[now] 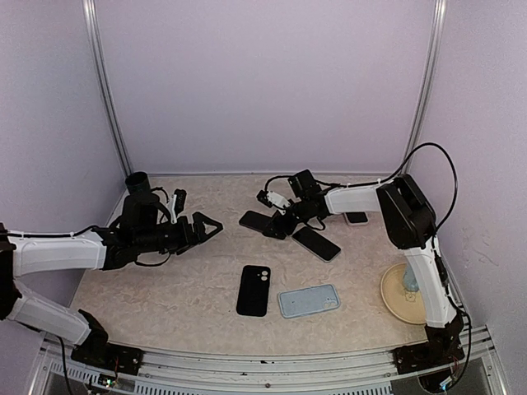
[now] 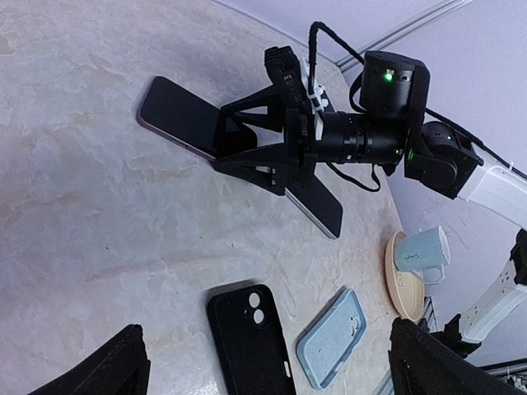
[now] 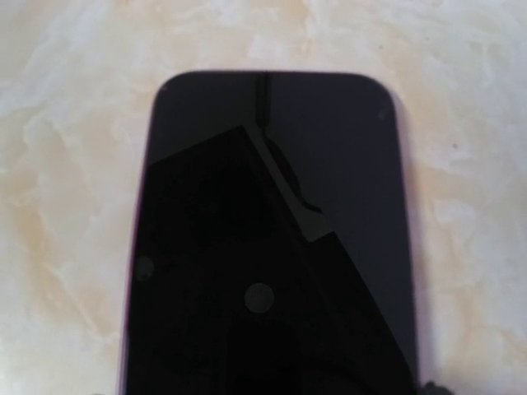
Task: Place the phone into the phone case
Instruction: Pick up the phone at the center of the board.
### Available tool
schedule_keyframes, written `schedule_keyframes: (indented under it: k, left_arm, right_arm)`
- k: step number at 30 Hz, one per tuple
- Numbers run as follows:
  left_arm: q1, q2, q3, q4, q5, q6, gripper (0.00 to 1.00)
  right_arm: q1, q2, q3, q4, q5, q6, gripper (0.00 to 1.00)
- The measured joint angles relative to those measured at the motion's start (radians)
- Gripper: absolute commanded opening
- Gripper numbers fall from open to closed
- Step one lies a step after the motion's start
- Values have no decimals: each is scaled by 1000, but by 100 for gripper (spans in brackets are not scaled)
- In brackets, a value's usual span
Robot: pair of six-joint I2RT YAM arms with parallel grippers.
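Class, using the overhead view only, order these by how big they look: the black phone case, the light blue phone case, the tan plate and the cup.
1. tan plate, partly hidden
2. light blue phone case and black phone case: too alike to rank
3. cup, partly hidden

- My right jaws hang low over the pink-edged phone [image 1: 249, 219], and a second phone [image 1: 317, 243] lies just beside it.
- Bare desk [image 1: 181, 288] separates them from my left jaws, well apart.
- Nearer the bases, a black case [image 1: 253, 290] and a blue case [image 1: 309, 300] lie flat, with a narrow gap between.
- A plate [image 1: 395, 306] holding a cup [image 2: 420, 249] crowds the right edge.
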Motion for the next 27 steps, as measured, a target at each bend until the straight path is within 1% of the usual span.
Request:
schedule_keyframes:
  k: [4,7,12,19,27]
  left_arm:
    - [0,3,0,0,2,0,99]
    - [0,4,0,-1,3,0,99]
    - [3,14,21,-5,6,-1,99]
    - [44,57,25,11,32,-23,99]
    - [57,84,2,44,49,-37,99]
  right_arm:
    - [-1,0,0,-1,-4,-7,52]
    - [-1,0,0,-1,-4,-11,48]
    - [0,-10,-25,27,-5,-18,44]
    - [14,-79,-153,113,19,-25,37]
    - [37,-148,-266,169,62,-26,34]
